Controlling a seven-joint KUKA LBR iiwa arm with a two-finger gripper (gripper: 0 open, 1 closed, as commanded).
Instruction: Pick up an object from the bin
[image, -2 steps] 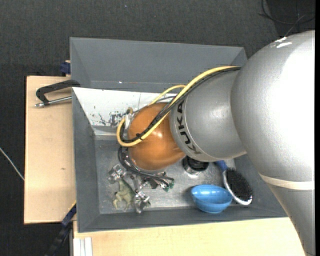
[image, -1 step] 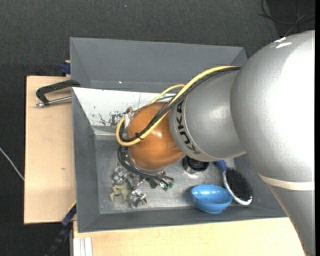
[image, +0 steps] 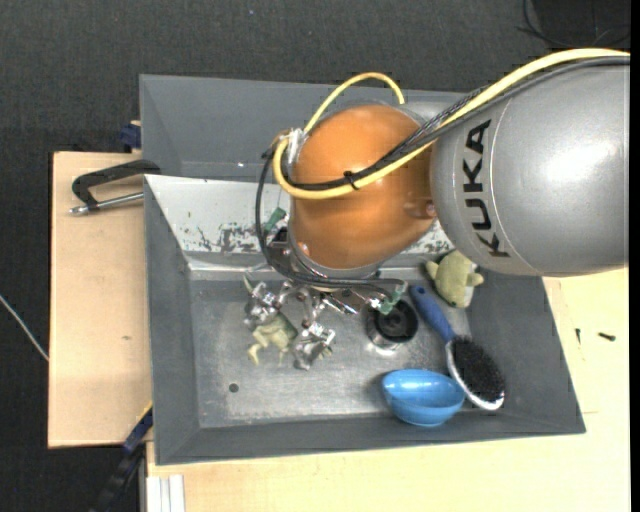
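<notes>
My gripper hangs low over the middle of the bin, mostly hidden under the arm's orange cover. Right below it lies a small cluster of toy pieces: a pale green figure to the left and a silver-grey piece beside it. A black round thing sits just right of the gripper. Whether anything is held is hidden.
A brush with a blue handle and black bristles lies at the right, a blue bowl near the front wall, and a pale yellow soft toy by the right wall. The arm reaches in from the upper right.
</notes>
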